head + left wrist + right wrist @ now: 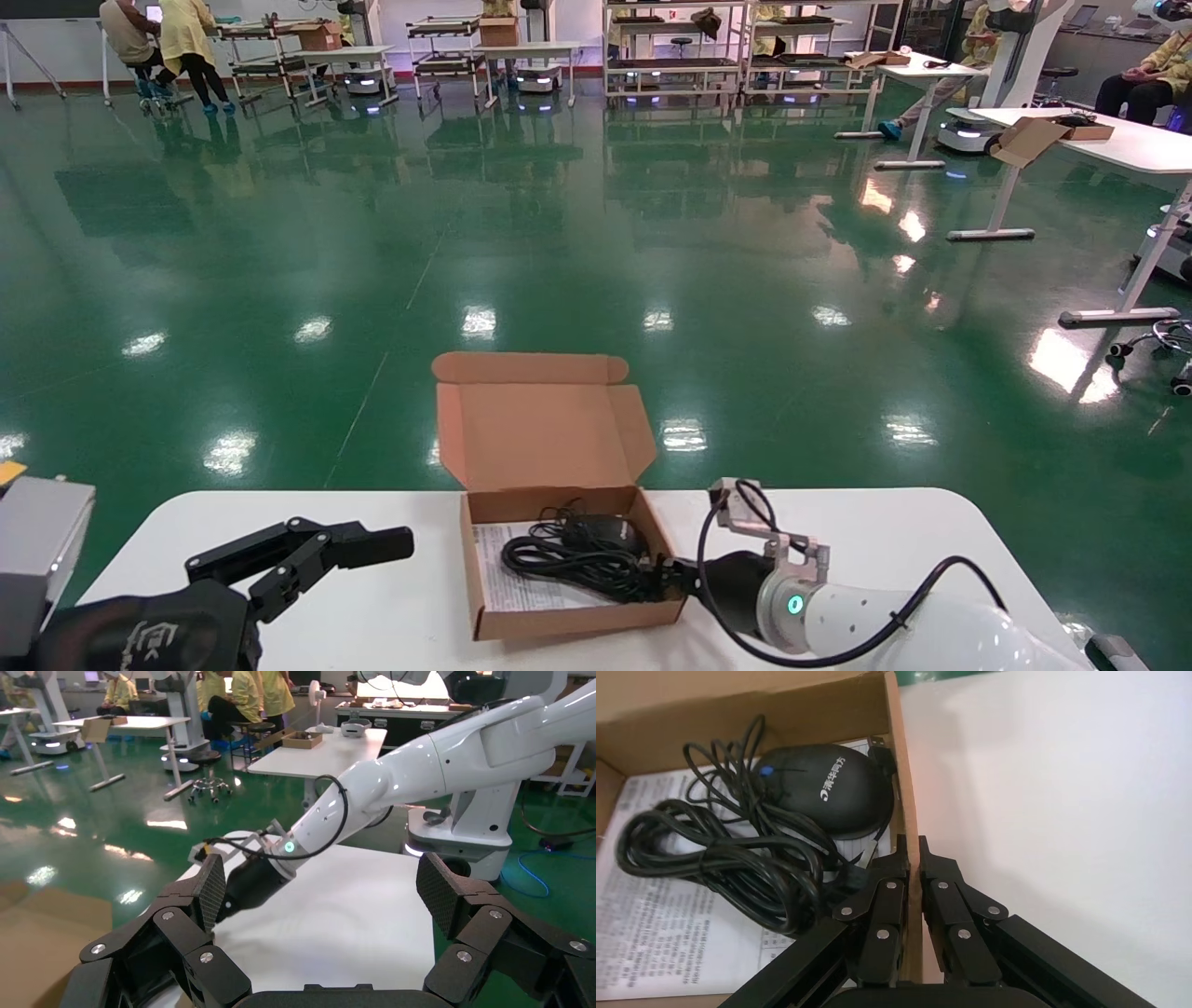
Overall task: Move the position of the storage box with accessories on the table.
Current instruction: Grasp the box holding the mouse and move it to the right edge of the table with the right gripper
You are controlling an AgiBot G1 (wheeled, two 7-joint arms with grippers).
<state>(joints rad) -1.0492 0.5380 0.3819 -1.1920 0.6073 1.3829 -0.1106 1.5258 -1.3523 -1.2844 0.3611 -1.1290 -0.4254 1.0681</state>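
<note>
Head view: the small shallow brown corrugated cardboard storage box (pixel 568 568) sits near the middle of the wide smooth white worktop (pixel 885 531), close to the far edge, its hinged lid standing open and leaning away from the robot. Inside lie the accessories: a black computer mouse (pixel 603 531) with a bundled black cable (pixel 568 564) on top of a white printed paper leaflet (pixel 521 582). The right pincer (pixel 672 573) reaches in from the robot's right and meets the box's right wall. The left pincer (pixel 307 550) hovers over the worktop well to the left of the box, spread and empty.

Left wrist view: the left pincer (pixel 320 903) has its 2 fingers wide apart with nothing between them. Beyond it, the white right arm runs down to the worktop; the box itself is only a brown blur at the edge.

Right wrist view: the right pincer (pixel 910 855) is closed down onto the box's thin cardboard side wall (pixel 899 776), 1 finger inside the box beside the cable and mouse, the other outside over bare worktop. The wall fills the narrow gap, so the grip looks seated.

By my reading, the grasp is made and the shifting of the box is the step in hand. The next move calls for a slow, level drag or a low lift: the hold is on 1 thin wall only, so a quick pull could bend the cardboard or tip the box, and the loose mouse and cable could slide.
</note>
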